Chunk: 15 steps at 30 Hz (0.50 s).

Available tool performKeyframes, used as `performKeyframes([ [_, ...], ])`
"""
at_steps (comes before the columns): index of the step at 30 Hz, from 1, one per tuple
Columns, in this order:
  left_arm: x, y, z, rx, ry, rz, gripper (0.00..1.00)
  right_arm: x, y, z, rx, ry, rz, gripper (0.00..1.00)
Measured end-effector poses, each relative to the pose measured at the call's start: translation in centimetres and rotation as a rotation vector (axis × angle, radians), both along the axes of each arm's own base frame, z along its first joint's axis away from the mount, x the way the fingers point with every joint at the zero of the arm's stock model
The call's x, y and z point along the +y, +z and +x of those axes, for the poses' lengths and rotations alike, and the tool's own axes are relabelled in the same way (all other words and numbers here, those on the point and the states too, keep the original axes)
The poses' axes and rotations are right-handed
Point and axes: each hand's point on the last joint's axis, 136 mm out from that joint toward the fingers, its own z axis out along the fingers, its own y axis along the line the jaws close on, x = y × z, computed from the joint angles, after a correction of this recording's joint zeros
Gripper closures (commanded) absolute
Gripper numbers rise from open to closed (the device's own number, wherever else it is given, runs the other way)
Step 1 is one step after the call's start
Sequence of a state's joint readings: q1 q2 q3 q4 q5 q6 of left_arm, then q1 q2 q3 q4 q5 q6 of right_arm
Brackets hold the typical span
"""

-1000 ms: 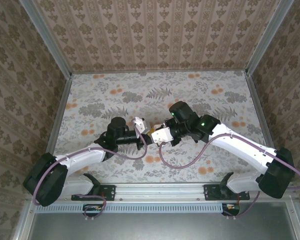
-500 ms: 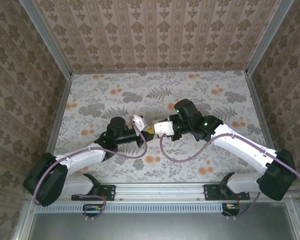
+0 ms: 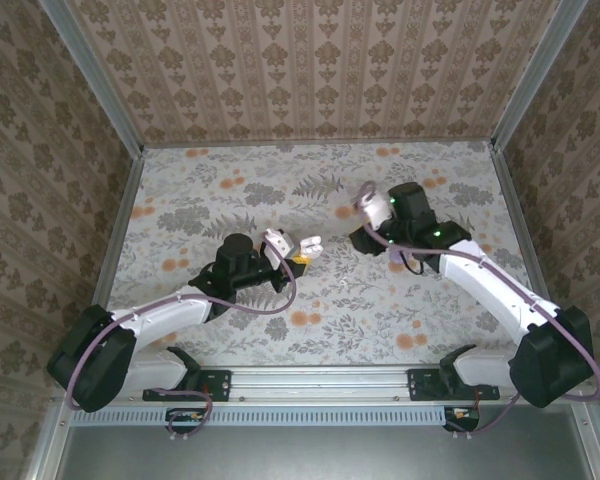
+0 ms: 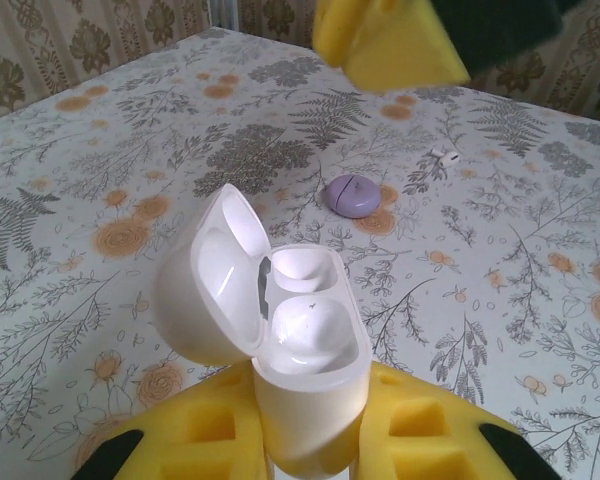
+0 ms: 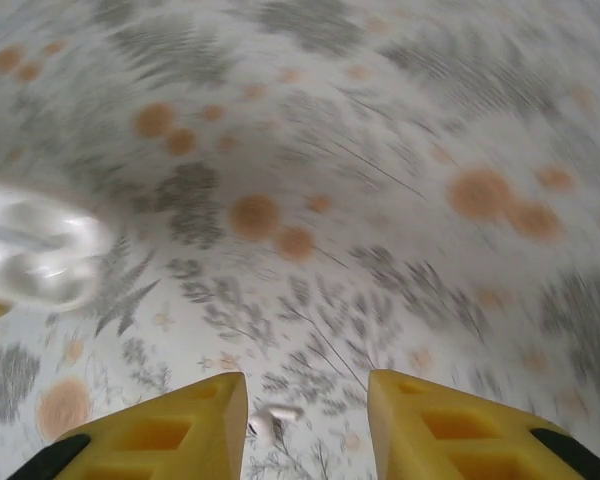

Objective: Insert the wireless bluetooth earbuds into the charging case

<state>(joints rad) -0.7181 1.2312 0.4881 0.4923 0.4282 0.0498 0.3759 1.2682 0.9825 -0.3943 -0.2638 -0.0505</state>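
Observation:
The charging case (image 4: 305,345) is white and glossy, with its lid hinged open to the left. My left gripper (image 4: 310,435) is shut on its lower body between yellow pads and holds it above the table (image 3: 305,244). A rounded white earbud (image 4: 315,328) appears to sit in the near well. Another tiny white earbud (image 4: 442,156) lies on the table beyond the case. In the blurred right wrist view that earbud (image 5: 270,416) lies on the cloth below my open right gripper (image 5: 305,425), close to its left finger. My right gripper (image 3: 364,203) hangs up and to the right of the case.
A flat round purple disc (image 4: 352,195) lies on the floral tablecloth (image 3: 230,190) just ahead of the case. Patterned walls (image 3: 310,70) close the table on three sides. A yellow pad (image 4: 390,40) of the right gripper hangs at the top of the left wrist view.
My right gripper has drawn back from the open case, moving up and to the right, and its jaws have widened. My left gripper has kept the case where it was.

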Motion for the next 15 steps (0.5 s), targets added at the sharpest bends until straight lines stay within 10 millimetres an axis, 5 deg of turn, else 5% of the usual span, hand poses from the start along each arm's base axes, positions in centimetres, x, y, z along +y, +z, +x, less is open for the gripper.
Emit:
performKeyframes([
  [10, 0.2, -0.7, 0.0, 0.01, 0.003, 0.04, 0.83, -15.6, -6.5, -2.7, 0.449, -0.789, 0.102, 0.54],
  [15, 0.3, -0.8, 0.0, 0.011, 0.004, 0.046, 0.83, -20.7, -8.8, -3.8, 0.549, -0.991, 0.093, 0.54],
])
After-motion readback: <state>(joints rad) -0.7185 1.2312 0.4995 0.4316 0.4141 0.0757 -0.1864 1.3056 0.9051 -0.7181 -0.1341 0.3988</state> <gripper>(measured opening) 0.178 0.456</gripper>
